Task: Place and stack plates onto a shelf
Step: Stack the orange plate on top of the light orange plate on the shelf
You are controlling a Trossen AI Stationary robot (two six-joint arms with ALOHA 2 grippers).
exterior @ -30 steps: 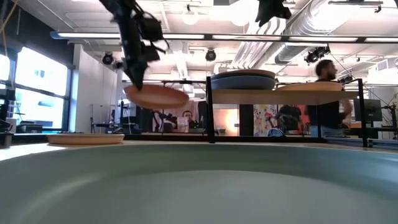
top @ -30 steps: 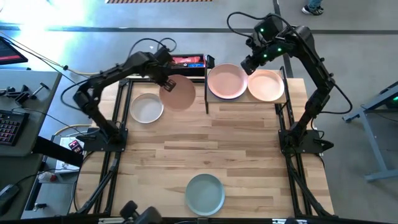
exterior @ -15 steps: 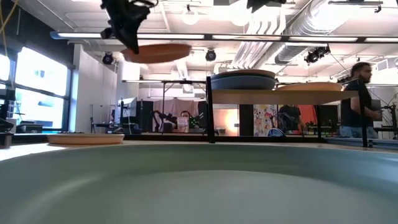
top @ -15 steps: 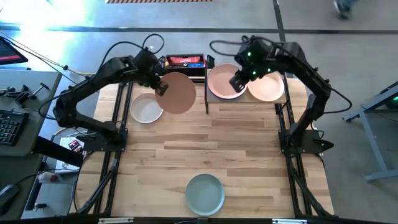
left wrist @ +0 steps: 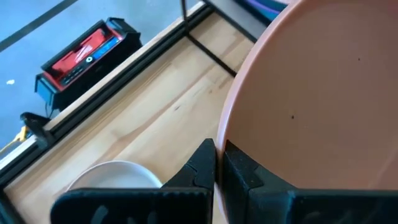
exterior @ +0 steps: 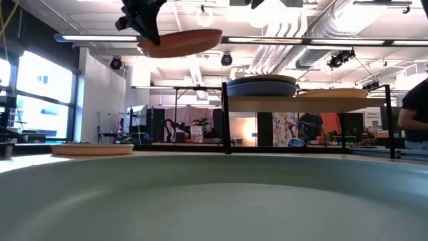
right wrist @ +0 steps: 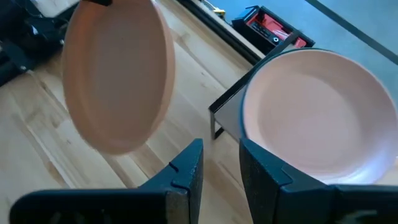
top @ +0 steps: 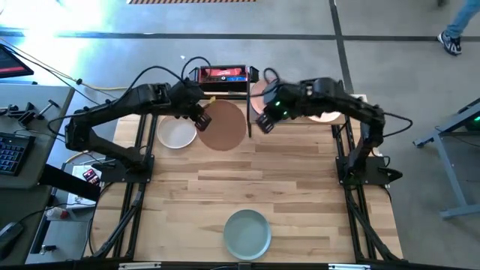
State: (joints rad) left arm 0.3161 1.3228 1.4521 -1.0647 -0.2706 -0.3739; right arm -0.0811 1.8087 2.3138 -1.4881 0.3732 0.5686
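**Plates: one aloft, the rest on shelf and table**

Plates numbered at least five across the views. The left gripper (top: 199, 118) had its fingers pressed together on the rim of an orange-tan plate (top: 224, 125), pinching it and holding it clear above the table (top: 300, 180), higher than the shelf top in the low view. The plate extended from the fingertips toward the shelf (top: 341, 120); a cream plate (top: 177, 133) lay on the table just below and beside that gripper.

The right gripper (top: 265, 124) hung off the shelf's near corner, facing the lifted plate across a small gap. Its fingers (right wrist: 186, 171) stood apart with nothing between them, touching nothing. Just behind it, on the shelf, sat a pale pink plate (right wrist: 311, 115) atop a stack; the low view showed a blue plate (exterior: 261, 87) beneath it, though the stack's full count could not be told. A salmon plate (top: 324, 114) lay farther along the shelf, partly hidden by the arm.

One sage green plate (top: 247, 232) rested well apart from both grippers, at the table's near edge.
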